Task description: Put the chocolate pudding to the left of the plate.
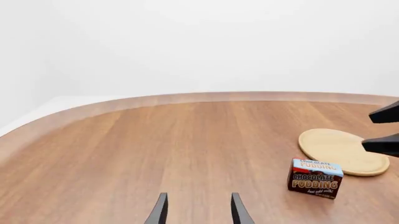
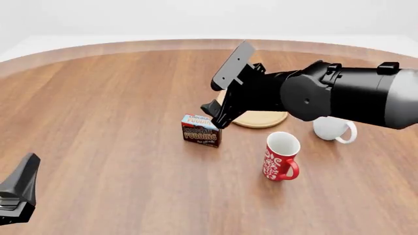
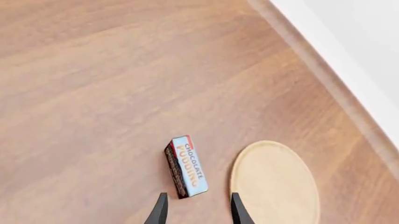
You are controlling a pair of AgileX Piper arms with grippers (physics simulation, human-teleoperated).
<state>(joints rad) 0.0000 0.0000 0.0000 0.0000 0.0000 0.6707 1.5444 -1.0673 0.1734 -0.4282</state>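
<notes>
Front view first: the chocolate pudding stands upright on the wooden table, label facing us, just left of the plate and a little nearer to us than it. The two look close together, with a thin strip of table between them as far as I can make out. The right arm reaches in from the right, bulky and black, and covers part of the plate. Its right gripper hangs above the box with empty air between the fingers, touching nothing. To the right of the pudding stands a red mug with white patterns, and behind that a white mug, half hidden under the arm. Down in the near left corner sits the left gripper, only a dark wedge of it showing from here.

Over to the left wrist view: the left gripper shows two finger tips spread apart, nothing between them but bare wood. The pudding sits off to the right of it, next to the plate, and the dark tips of the other arm's fingers poke in over the plate's far side.

Now the right wrist view: looking down, the right gripper has its jaws spread, and the pudding lies just beyond the tips, not gripped. The plate sits close beside the box, a narrow band of table separating them.
</notes>
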